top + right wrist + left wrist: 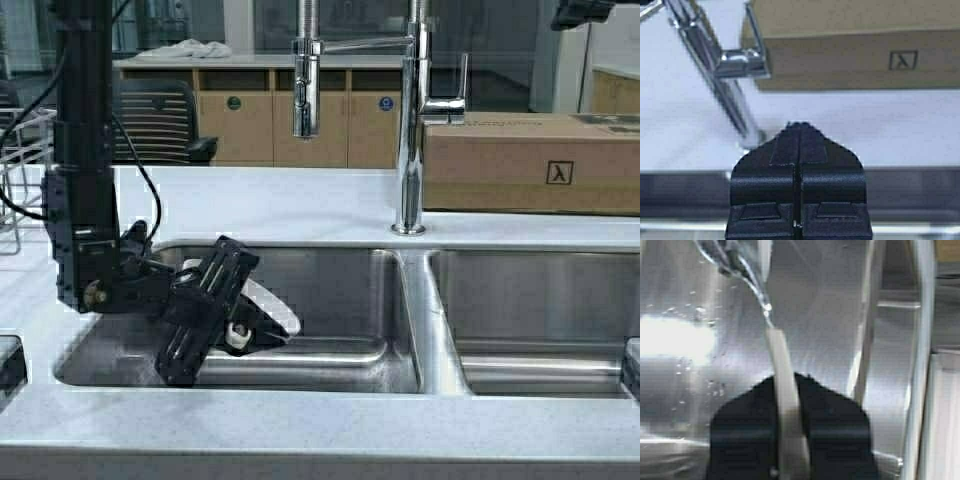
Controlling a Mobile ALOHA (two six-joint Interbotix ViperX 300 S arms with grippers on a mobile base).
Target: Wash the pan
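Left claw (262,325) gripping pan (275,308)

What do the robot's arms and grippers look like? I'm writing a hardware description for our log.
Both are matte black. The left arm is a blocky, boxy column of stacked segments with black cables looping beside it. The left gripper has a ribbed black frame with pale round fittings. The right gripper shows two thick black fingers with angled shoulders tapering to a narrow tip. No markings show.

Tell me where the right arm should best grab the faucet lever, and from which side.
Grip the flat lever near its free end, coming from the cardboard-box side. It juts sideways off the faucet column toward the box, so its thin blade suits a pinch there. The right end effector is shut and would need opening first.
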